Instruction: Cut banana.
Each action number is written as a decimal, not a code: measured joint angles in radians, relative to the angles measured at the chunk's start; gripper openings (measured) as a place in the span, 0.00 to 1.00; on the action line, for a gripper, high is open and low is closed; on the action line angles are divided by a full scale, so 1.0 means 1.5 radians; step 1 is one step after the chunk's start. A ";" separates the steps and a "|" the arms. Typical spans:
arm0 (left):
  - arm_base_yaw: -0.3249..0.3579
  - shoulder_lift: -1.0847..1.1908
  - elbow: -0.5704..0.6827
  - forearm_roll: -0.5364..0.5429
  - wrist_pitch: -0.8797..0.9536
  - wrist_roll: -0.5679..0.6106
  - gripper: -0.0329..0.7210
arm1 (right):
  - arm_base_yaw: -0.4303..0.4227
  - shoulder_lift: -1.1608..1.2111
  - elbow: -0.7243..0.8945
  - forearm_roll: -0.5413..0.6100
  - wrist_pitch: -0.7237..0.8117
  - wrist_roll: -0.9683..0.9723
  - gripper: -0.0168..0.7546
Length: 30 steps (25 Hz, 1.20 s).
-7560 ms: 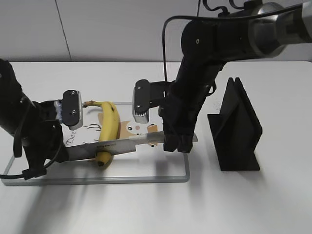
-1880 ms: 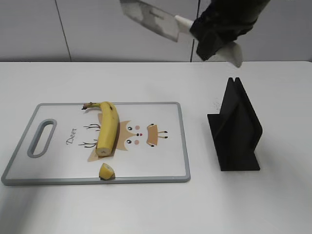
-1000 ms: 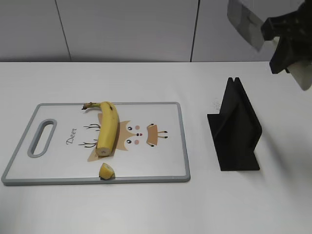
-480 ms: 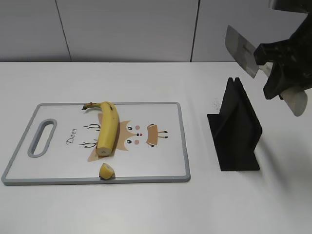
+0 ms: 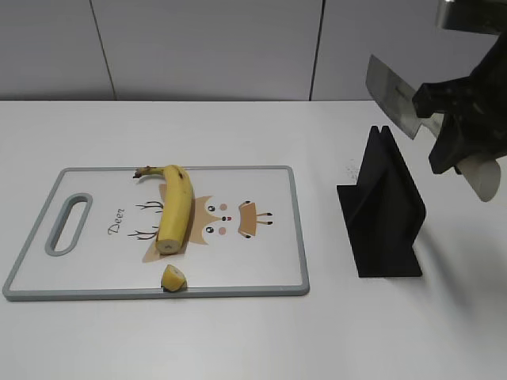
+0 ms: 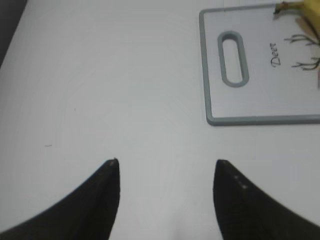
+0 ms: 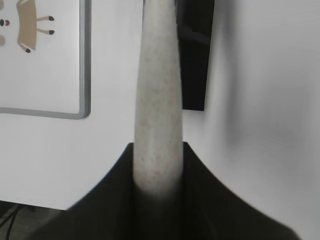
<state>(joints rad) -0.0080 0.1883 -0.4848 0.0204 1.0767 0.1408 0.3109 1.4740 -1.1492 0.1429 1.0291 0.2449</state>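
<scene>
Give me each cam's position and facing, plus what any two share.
Exterior: in front of the table, looking down at a slant at the board, banana, cut piece and stand; the right pincer holds the knife above the stand.
Left wrist: looks down at bare table and the board's handle end; both fingertips show, apart, holding nothing.
Right wrist: looks down along the knife handle, clamped between its fingers, toward the stand and a board corner.
Shared: the board appears in all three.

The right pincer (image 5: 467,127) is matte black and blocky; the left pincer's fingers (image 6: 102,200) are black, tapering.
</scene>
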 joint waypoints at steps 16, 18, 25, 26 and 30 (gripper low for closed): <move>0.000 -0.116 0.000 0.001 0.003 -0.001 0.79 | 0.001 0.000 0.036 0.018 0.035 0.000 0.24; 0.000 -0.116 0.000 0.001 0.003 -0.001 0.79 | 0.001 0.000 0.036 0.020 0.042 0.000 0.24; 0.000 -0.116 0.000 0.001 0.003 -0.001 0.78 | 0.001 0.024 0.036 0.044 0.045 0.002 0.24; 0.000 -0.116 0.000 0.001 0.003 -0.001 0.78 | 0.001 0.031 0.036 0.045 0.045 0.002 0.24; 0.000 -0.116 0.000 0.001 0.003 -0.001 0.78 | 0.001 0.053 0.036 0.052 0.045 0.002 0.24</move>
<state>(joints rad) -0.0080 0.0136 -0.4848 0.0225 1.0812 0.1399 0.3121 1.5541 -1.0947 0.2212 1.0972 0.2486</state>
